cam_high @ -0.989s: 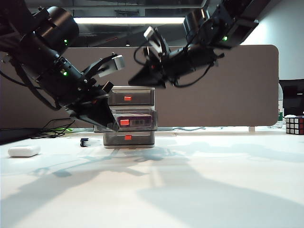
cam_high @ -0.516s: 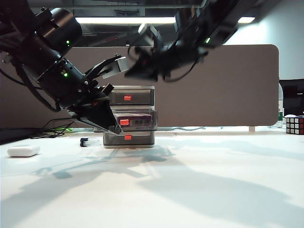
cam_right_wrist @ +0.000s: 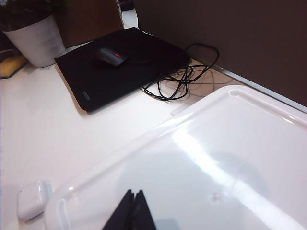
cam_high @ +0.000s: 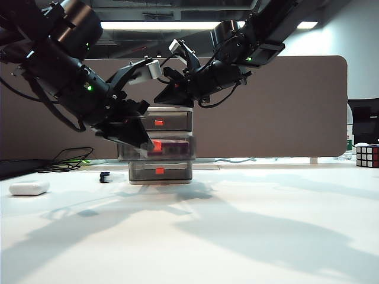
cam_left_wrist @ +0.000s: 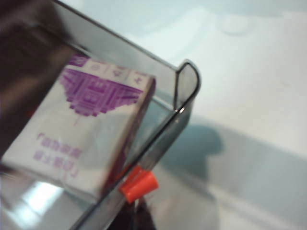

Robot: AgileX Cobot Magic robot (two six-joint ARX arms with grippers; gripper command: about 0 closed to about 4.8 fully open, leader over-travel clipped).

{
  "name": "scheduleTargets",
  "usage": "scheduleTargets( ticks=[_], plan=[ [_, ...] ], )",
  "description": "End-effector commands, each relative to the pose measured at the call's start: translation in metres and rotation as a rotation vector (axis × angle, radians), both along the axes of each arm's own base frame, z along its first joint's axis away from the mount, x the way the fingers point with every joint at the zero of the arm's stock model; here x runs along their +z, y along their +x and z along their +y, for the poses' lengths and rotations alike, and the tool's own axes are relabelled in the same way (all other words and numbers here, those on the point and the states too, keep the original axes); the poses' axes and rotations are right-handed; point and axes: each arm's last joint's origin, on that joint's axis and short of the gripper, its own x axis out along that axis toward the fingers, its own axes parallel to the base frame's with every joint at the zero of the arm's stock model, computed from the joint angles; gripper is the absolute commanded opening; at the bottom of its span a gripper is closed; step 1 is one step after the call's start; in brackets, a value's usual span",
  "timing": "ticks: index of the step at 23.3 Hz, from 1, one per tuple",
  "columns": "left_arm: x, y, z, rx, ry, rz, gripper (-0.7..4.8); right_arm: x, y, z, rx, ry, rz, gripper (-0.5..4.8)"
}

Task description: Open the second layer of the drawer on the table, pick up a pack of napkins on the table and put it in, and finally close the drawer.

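Left hand [cam_high: 145,145]: you will find it with its fingers pressed together at the front of the second layer [cam_high: 169,148], beside that layer's red-orange tab [cam_left_wrist: 139,186]. Right hand [cam_high: 163,99]: its fingertips [cam_right_wrist: 130,214] are also pressed together, empty, hovering just above the top of the drawer [cam_high: 161,145]. Note that the drawer stands on the counter [cam_high: 237,225] ahead of the partition. Observe the second layer pulled out beyond the top and bottom layers. Confirm the pack of napkins [cam_left_wrist: 81,129] lies inside it, against the front wall. Left of the drawer, a small white case [cam_high: 29,188] rests on the counter.
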Motion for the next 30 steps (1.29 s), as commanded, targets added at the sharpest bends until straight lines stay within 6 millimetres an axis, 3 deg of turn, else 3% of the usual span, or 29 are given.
scheduleTargets(
  ticks=[1, 8, 26, 30],
  plan=[
    [0.008, 0.008, 0.000, 0.067, -0.006, -0.122, -0.06, -0.010, -0.002, 0.000, 0.002, -0.038, 0.063, -0.05],
    [0.002, 0.020, -0.003, 0.146, 0.016, -0.237, -0.06, -0.010, -0.002, 0.000, 0.006, -0.042, 0.064, -0.05],
    [-0.017, 0.068, -0.020, 0.200, 0.031, -0.360, -0.06, -0.015, -0.004, -0.001, 0.015, -0.085, 0.083, -0.05],
    [-0.019, 0.071, -0.021, 0.195, 0.044, -0.366, -0.06, -0.016, -0.004, -0.001, 0.015, -0.087, 0.089, -0.05]
  ],
)
